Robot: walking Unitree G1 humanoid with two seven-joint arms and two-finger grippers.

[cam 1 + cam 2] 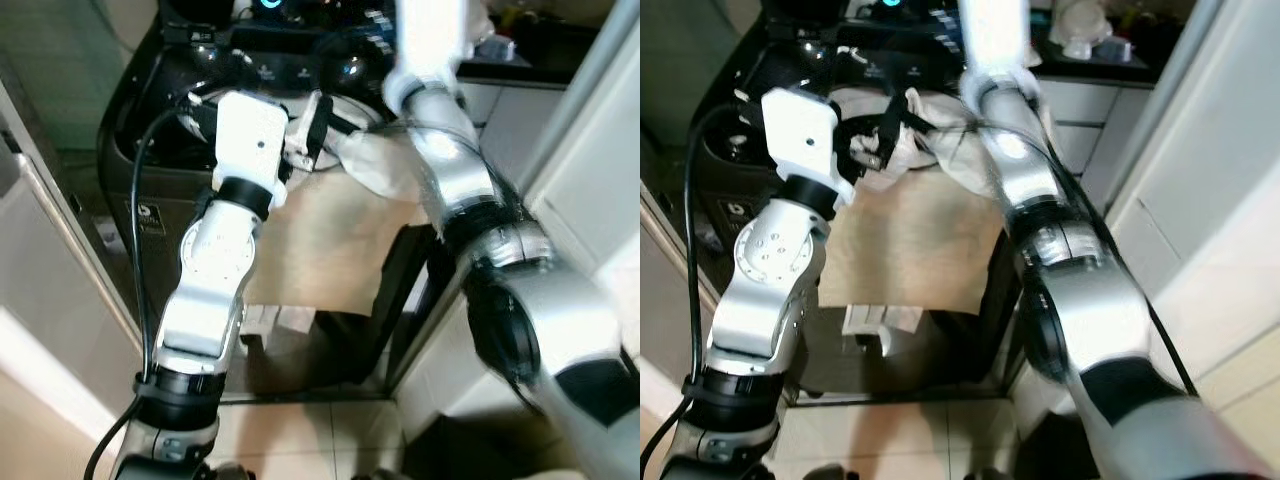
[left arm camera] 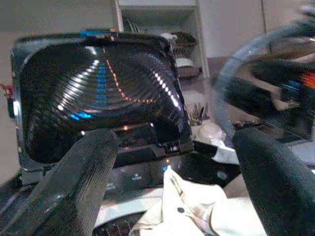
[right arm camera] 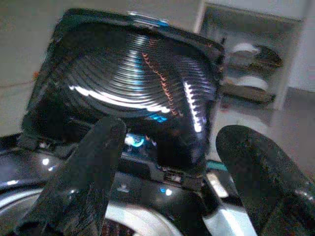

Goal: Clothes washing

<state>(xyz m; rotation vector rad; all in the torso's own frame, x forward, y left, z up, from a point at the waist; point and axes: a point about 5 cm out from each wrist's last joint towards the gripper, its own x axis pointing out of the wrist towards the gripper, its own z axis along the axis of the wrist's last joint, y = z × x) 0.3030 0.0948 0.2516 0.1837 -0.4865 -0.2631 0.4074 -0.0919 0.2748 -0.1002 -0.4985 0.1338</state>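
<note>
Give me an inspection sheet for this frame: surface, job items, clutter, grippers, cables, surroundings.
Surface: top-loading washing machine, dark body, its lid raised upright.
Job's things: pale cloth draped over the drum opening's rim, part hanging down the front.
Clutter: nothing seen on the machine top apart from the cloth.
Grippers: left gripper open, above the cloth at the opening; right gripper open, over the drum facing the lid.
Cables: black cable running down beside the left arm.
Surroundings: white cabinet to the robot's right, shelf with dishes behind the machine, tiled floor.
</note>
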